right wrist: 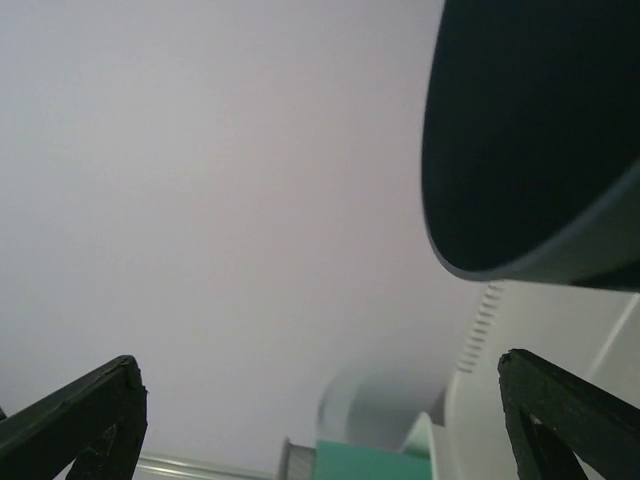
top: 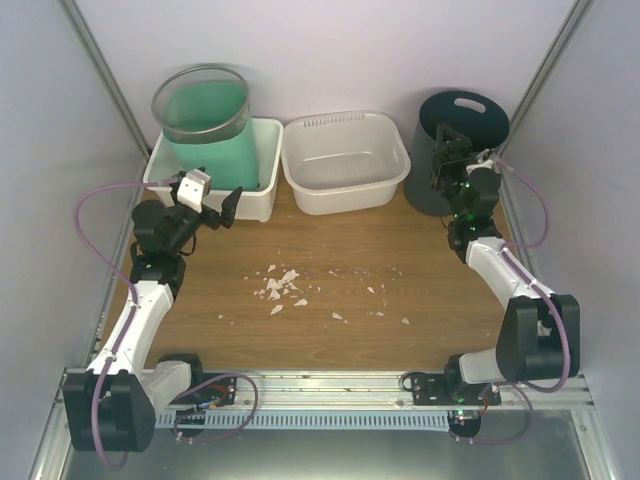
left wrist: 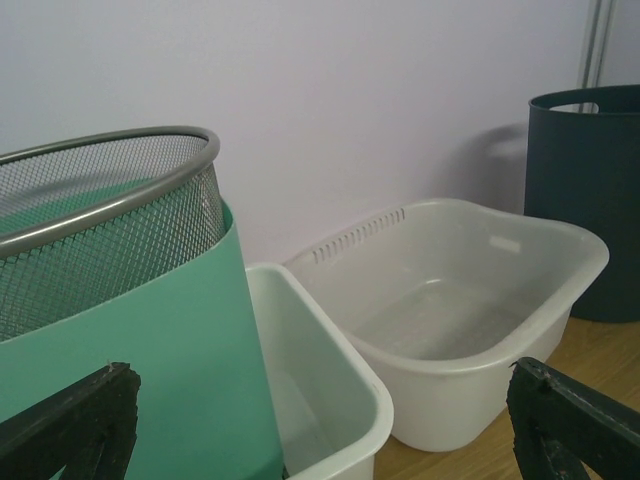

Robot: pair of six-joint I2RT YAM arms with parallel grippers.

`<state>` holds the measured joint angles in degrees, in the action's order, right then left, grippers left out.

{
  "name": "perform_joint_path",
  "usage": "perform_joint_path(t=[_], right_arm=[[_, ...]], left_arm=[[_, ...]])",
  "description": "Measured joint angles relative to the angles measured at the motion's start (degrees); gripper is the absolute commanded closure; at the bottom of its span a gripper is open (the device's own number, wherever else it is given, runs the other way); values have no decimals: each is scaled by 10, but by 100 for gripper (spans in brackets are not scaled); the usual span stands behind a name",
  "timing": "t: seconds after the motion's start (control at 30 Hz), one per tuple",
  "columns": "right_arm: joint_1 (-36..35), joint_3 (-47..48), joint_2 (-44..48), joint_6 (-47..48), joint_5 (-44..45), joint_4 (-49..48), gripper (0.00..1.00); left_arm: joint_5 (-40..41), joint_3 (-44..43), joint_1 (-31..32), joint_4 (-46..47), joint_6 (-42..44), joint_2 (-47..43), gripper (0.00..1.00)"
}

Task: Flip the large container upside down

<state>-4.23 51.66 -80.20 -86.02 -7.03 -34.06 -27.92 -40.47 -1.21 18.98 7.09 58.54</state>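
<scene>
Dark bin, taken to be the large container, stands upright at far right by the back wall, with the right gripper close by its rim, jaws spread wide and empty, seemingly lining up a tipping grip; left gripper likewise spread, holding nothing.

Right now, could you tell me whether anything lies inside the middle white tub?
No, the tub shows only its bare white floor from above.
</scene>
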Motion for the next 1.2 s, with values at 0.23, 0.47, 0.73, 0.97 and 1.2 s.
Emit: perform_joint_path(t=[0.23,0.47,0.73,0.97,1.2], right_arm=[[0,2,-10,-31,32,-24,4],[0,-5,-18,-58,51,-22,3],[2,-8,-14,-64,92,2,3],[9,38,-70,-71,94,1,4],[11,85,-117,-71,95,-20,6]], left_arm=[[-1,0,0,10,0,14,1],[0,0,0,12,0,16,1],[3,2,0,15,1,18,1],[6,2,0,16,1,21,1],[10,2,0,16,10,21,1]])
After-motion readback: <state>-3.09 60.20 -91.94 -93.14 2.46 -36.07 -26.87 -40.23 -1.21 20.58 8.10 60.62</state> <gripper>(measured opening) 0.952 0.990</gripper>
